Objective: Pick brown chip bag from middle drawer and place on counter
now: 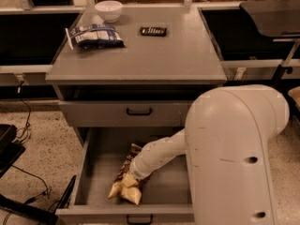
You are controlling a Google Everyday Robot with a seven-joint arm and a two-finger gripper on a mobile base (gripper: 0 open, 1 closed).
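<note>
Three things lay on the counter (pixel 154 55): one blue-and-white bag (pixel 93 35), one white bowl (pixel 108 10), one dark packet (pixel 153 31). Below the counter were two handled drawers; the middle drawer (pixel 101 165) held one brown chip bag (pixel 125 193) and one gripper (pixel 128 178).

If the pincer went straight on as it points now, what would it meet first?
The chip bag. The pincer sits low in the open middle drawer, aimed down at the bag and seemingly touching it, though depth is unclear. Beneath lies the drawer floor.
</note>
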